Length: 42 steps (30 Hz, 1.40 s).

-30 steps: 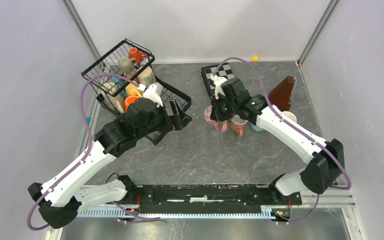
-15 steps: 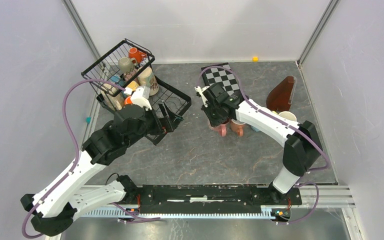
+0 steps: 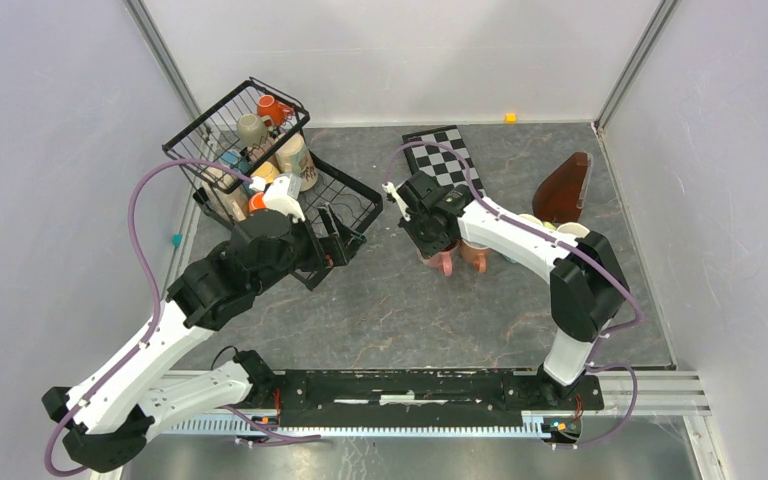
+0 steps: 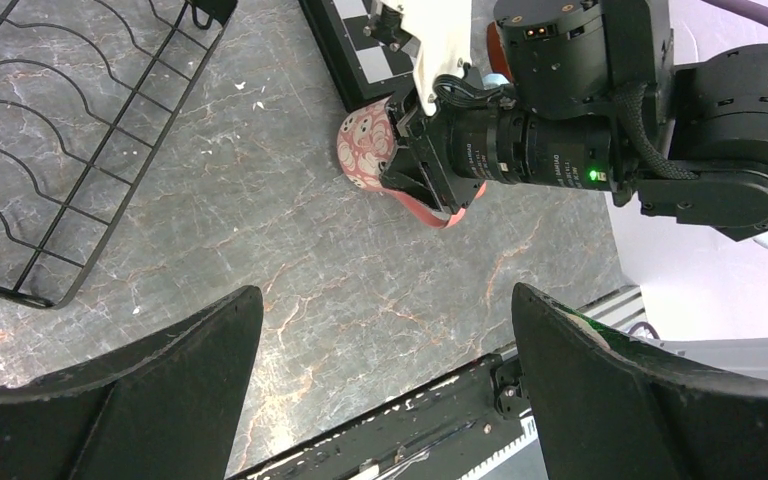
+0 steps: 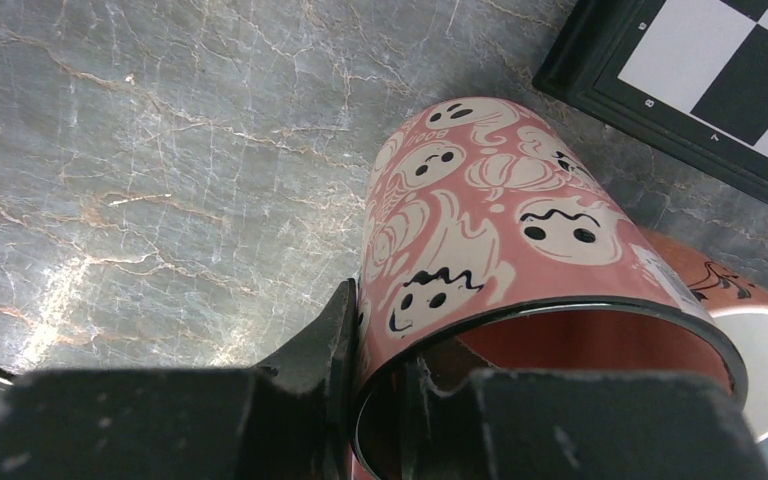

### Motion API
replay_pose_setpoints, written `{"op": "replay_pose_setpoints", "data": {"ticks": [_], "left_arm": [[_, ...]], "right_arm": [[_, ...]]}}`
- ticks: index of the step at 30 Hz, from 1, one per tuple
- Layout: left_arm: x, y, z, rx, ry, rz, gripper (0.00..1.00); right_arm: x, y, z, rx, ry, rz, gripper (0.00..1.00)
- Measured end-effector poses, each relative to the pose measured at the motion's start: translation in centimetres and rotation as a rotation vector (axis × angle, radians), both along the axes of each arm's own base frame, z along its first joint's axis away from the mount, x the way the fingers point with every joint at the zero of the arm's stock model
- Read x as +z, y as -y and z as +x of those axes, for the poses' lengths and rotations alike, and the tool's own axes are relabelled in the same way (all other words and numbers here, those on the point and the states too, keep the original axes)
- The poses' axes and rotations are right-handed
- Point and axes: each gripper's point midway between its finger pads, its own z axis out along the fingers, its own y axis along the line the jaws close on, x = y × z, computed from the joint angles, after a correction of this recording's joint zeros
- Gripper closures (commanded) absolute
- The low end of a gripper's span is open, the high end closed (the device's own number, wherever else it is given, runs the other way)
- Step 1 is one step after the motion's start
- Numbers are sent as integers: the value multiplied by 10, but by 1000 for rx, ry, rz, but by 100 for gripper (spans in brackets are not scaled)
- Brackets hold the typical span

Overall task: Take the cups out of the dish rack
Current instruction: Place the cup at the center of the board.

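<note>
Beside the checkerboard (image 5: 720,80), the right claw (image 5: 380,360) is nearly closed on the rim of a tilted pink ghost-print cup (image 5: 480,250), one finger inside and one outside. Its wrist view shows that pinch. Near the dish rack (image 3: 352,200), the left claw (image 4: 380,300) gapes wide, holding nothing. From above, several cups (image 3: 278,108) sit in the rack's basket.

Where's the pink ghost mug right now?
The pink ghost mug is mid-table in the top view, its rim pinched by the right gripper, beside an orange mug near the checkerboard.
</note>
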Motion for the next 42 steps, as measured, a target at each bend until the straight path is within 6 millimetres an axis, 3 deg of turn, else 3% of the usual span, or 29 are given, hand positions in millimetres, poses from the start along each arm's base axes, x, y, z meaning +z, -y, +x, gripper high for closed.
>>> {"op": "replay_pose_setpoints", "data": {"ticks": [16, 29, 37, 42], "left_arm": [[-11, -2, -1, 3, -22, 25, 0], [-17, -1, 0, 4, -34, 38, 0], [-20, -1, 0, 4, -38, 41, 0], [-21, -1, 0, 4, -41, 44, 0]], "right_arm": [[-22, -1, 2, 23, -33, -38, 85], [-21, -6, 7, 35, -10, -24, 67], [-18, -7, 9, 39, 1, -17, 47], [-3, -7, 9, 38, 29, 10, 33]]}}
